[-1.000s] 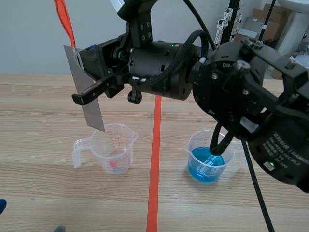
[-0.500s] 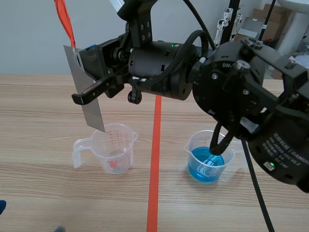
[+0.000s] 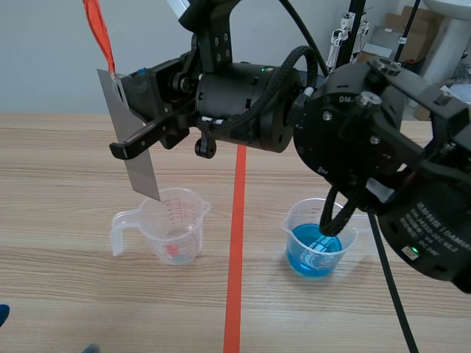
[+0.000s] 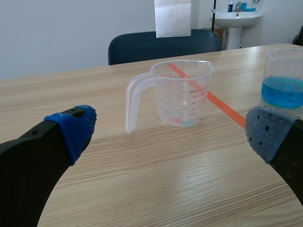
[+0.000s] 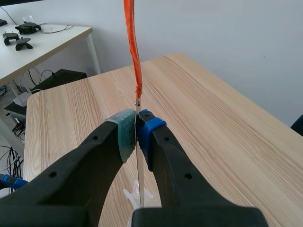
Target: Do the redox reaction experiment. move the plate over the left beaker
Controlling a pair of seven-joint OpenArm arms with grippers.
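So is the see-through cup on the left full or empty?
Almost empty: the left beaker holds just a small reddish patch at its bottom.

Bulky black arms (image 3: 243,92) — braided cables (image 3: 292,62), screws (image 3: 370,98), white lettering (image 3: 440,229) — blue dotted pads (image 4: 75,126).

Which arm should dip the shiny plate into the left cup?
Right. The right gripper is shut on the plate, hanging just above the cup. The left gripper is open, holding nothing.

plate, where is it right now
Scene view, left of the tape line: the plate hangs nearly upright, clamped in the right gripper, its lower corner just above the left beaker.
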